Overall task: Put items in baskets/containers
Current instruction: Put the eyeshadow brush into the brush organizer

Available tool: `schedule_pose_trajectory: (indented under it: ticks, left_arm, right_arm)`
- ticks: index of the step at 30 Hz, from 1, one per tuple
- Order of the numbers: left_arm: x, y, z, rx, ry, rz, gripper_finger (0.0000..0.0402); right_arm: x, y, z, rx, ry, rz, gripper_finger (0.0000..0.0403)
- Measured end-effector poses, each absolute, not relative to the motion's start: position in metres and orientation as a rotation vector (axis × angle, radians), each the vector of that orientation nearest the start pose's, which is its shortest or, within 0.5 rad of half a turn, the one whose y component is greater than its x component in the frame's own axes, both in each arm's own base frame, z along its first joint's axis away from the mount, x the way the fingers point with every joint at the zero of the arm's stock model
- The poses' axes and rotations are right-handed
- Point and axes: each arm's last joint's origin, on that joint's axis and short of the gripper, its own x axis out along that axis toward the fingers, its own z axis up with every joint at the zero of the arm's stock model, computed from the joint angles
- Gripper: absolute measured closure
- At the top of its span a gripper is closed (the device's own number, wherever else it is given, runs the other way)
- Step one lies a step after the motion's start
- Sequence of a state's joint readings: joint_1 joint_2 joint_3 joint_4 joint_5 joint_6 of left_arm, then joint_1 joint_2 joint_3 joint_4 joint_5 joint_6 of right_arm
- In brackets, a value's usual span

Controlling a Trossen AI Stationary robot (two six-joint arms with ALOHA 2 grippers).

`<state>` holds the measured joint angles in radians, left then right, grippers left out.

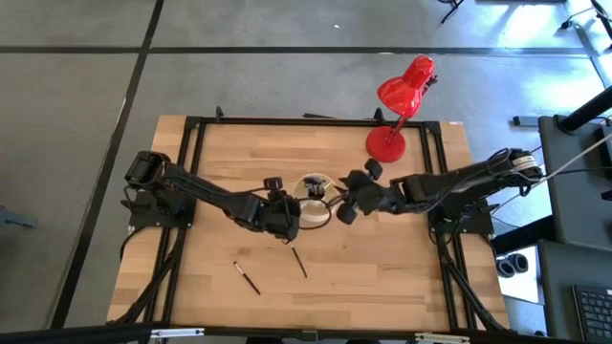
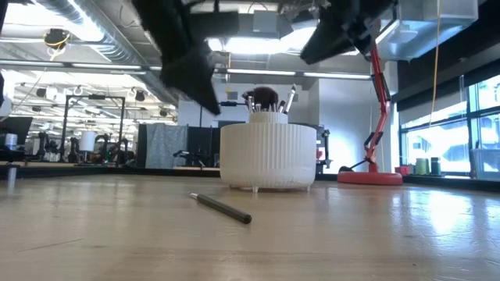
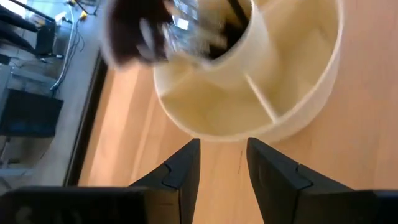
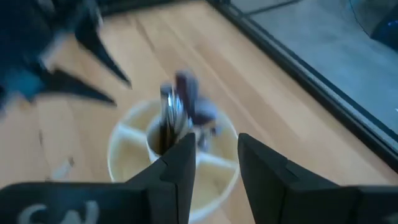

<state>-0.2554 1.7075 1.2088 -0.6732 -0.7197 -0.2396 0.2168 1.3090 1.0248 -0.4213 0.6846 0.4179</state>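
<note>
The round cream organizer cup (image 1: 316, 199) stands upright on the table's middle, and several makeup brushes (image 2: 269, 100) stick up out of its central cup. Two more brushes lie flat on the wood nearer the near edge: one (image 1: 299, 262) and another (image 1: 247, 277). The low view shows one brush (image 2: 223, 208) in front of the organizer cup (image 2: 268, 154). My left gripper (image 1: 285, 224) hovers open just left and near of the cup (image 3: 267, 81), empty. My right gripper (image 1: 346, 204) hovers open at the cup's right side, above the cup (image 4: 174, 158) and its brushes (image 4: 180, 106), also empty.
A red desk lamp (image 1: 397, 105) stands on its round base near the far right corner, behind my right arm. A black frame (image 1: 191, 134) runs round the table's edges. Bare wood lies toward the near edge around the two loose brushes.
</note>
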Motion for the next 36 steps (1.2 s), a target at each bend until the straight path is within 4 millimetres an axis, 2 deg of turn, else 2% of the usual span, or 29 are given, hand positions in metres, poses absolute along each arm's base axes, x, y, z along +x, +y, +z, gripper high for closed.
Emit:
schedule_pose_trajectory:
  ticks: [3,8,11,16,21,27,33,36]
  left_arm:
    - [0.322,-0.064,0.206,0.344,1.000,0.560,0.0274]
    - [0.316,-0.065,0.192,0.161,0.975,0.619,0.0274]
    - [0.313,-0.075,0.190,0.083,0.977,0.581,0.0274]
    - [0.310,-0.099,0.189,0.063,0.968,0.462,0.0274]
    - [0.309,-0.107,0.190,0.182,0.970,0.387,0.0274]
    - [0.313,-0.111,0.180,0.337,1.065,0.163,0.0274]
    - [0.321,-0.117,0.147,0.526,1.173,-0.087,0.0274]
    - [0.324,-0.118,0.132,0.634,1.203,-0.099,0.0274]
  right_arm:
    - [0.274,0.038,0.293,0.118,0.482,-0.566,0.0282]
    - [0.274,0.039,0.293,0.121,0.490,-0.548,0.0282]
    - [0.274,0.039,0.293,0.109,0.503,-0.525,0.0282]
    - [0.274,0.043,0.291,0.094,0.556,-0.395,0.0282]
    - [0.273,0.045,0.289,0.104,0.596,-0.330,0.0282]
    - [0.272,0.045,0.287,0.132,0.622,-0.325,0.0282]
    - [0.272,0.045,0.287,0.152,0.618,-0.333,0.0282]
    - [0.272,0.045,0.287,0.169,0.619,-0.331,0.0282]
